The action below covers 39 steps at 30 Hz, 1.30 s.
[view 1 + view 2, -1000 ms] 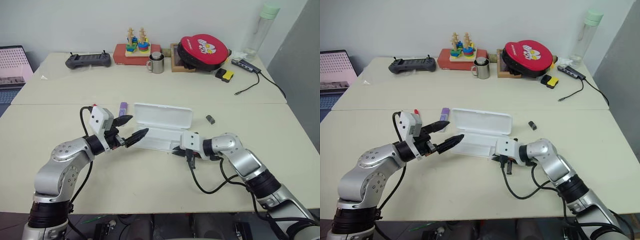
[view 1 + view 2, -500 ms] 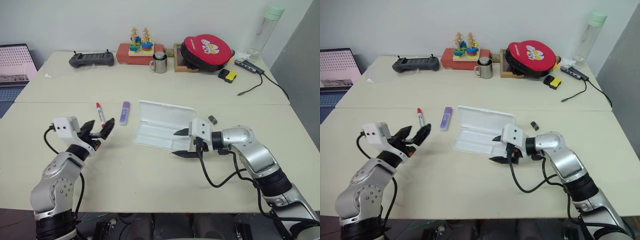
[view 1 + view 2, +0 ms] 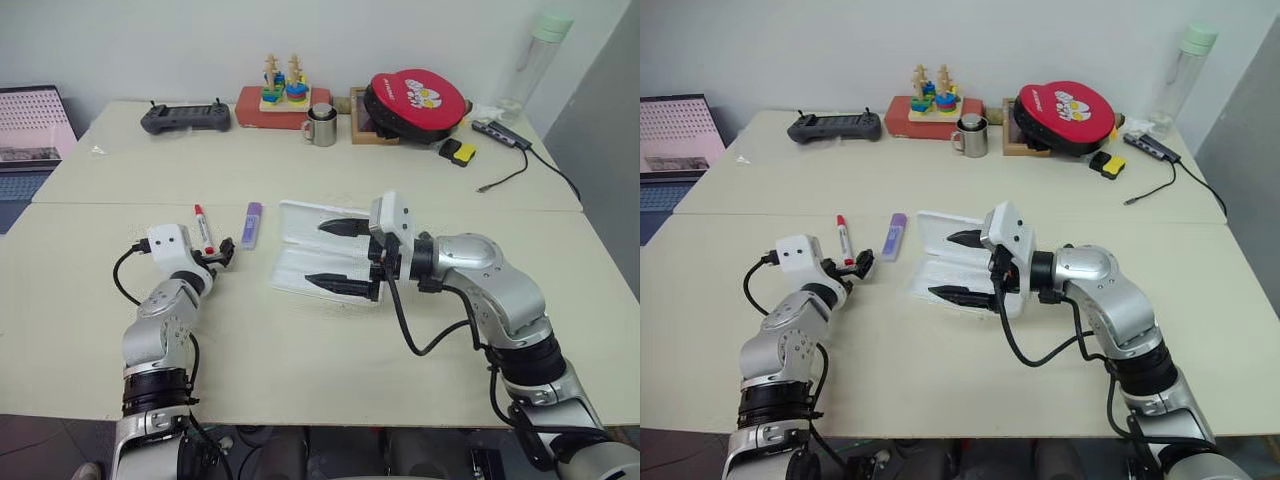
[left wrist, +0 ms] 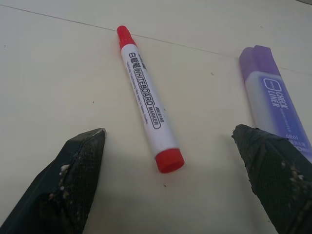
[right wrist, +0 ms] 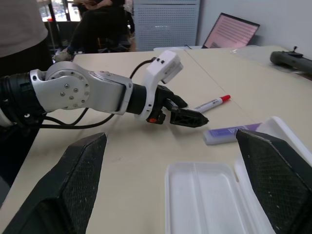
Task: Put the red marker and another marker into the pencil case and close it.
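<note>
Tabletop (image 3: 300, 370): pencil case (image 3: 300, 262) open, empty. Red marker (image 4: 147, 97) & purple marker (image 4: 273, 102) lie left of it. Left gripper (image 4: 173, 180) jaws spread near red marker; right gripper (image 3: 338, 254) jaws spread above case.

The cream surface (image 3: 300, 350) is two tabletops joined by a seam running left to right. On the near one, the red marker (image 3: 203, 228) lies left of centre, the lilac marker (image 3: 251, 224) just right of it and apart from it, and the open white pencil case (image 3: 300, 262) further right. On the far one sit a black controller (image 3: 185, 117), a red toy base (image 3: 275, 104), a metal mug (image 3: 320, 127), a red round pouch (image 3: 415, 97), a yellow-and-black item (image 3: 453, 151), a cable (image 3: 520, 160) and a bottle (image 3: 530, 60).
</note>
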Available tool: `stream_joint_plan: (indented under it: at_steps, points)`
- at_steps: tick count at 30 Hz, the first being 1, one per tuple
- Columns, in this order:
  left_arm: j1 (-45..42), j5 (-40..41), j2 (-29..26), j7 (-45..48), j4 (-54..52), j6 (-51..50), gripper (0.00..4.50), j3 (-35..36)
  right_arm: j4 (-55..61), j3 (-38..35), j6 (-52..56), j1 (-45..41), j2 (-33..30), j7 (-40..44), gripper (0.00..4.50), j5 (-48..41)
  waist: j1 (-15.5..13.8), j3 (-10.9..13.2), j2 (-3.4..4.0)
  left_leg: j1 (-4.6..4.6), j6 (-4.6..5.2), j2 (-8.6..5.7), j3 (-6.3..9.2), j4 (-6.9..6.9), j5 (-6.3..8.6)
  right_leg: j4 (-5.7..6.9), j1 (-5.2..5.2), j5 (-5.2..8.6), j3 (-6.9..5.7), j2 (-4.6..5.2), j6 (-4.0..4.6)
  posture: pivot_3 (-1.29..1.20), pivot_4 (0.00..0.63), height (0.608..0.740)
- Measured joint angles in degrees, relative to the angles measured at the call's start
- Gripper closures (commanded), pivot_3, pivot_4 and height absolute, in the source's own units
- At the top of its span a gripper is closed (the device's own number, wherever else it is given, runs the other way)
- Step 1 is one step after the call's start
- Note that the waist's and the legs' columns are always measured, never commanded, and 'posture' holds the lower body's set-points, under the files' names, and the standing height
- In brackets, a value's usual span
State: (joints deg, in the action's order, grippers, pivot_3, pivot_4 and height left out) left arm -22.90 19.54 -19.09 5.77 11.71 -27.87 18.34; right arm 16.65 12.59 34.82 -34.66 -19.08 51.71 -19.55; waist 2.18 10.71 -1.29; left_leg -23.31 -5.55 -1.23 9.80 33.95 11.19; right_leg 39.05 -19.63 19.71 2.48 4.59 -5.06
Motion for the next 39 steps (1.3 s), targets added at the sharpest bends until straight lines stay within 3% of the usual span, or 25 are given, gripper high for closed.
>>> stream_joint_plan:
  at_steps: [4, 5, 10, 26, 39]
  points:
    - [-2.97, -0.42, -0.12, -1.24, 4.11, 0.46, 0.00, 0.77, 0.73, -0.07, 0.91, -0.04, 0.47, -1.83, 0.09, -0.60, 0.08, -0.01, 0.01, 0.03, -0.07, 0.00, 0.00, 0.03, -0.05, 0.02, 0.02, -0.04, 0.01, 0.00, -0.07, 0.00, 0.150, 0.740]
    - [-3.12, -0.43, -0.17, -1.36, 4.47, 0.51, 0.36, 1.08, 0.97, -0.09, 0.91, -0.05, 0.47, -2.03, 0.00, -0.87, 0.25, -0.01, 0.01, 0.05, -0.08, 0.00, 0.00, 0.03, -0.06, 0.02, 0.03, -0.04, 0.02, 0.00, -0.07, 0.00, 0.150, 0.740]
    - [-3.06, -0.90, -0.87, -2.42, 5.39, 0.47, 1.27, 1.69, 0.83, -0.59, 0.94, -0.28, 0.65, -4.09, 0.00, -1.52, 0.85, -0.01, 0.02, 0.12, -0.06, 0.00, -0.01, 0.01, -0.09, 0.05, 0.06, -0.04, 0.04, 0.00, -0.07, 0.00, 0.150, 0.740]
    - [-4.33, -4.89, -2.15, -3.90, 8.56, 0.85, 3.98, 0.98, -0.52, -0.76, 1.24, -1.62, 0.17, -4.57, 0.00, -2.15, 0.86, -0.05, 0.08, 0.30, -0.06, 0.00, 0.00, 0.00, -0.09, 0.05, 0.10, -0.04, 0.04, 0.00, -0.07, 0.00, 0.150, 0.740]
    - [-5.37, -0.36, -1.34, -0.27, 8.94, 3.46, 4.01, 4.42, -0.18, -6.31, 2.51, -1.53, -1.90, -5.47, 0.00, -6.59, 0.77, -0.03, 0.06, 0.18, -0.05, 0.00, 0.00, -0.01, -0.09, 0.00, 0.17, -0.05, 0.03, 0.00, -0.08, 0.00, 0.150, 0.740]
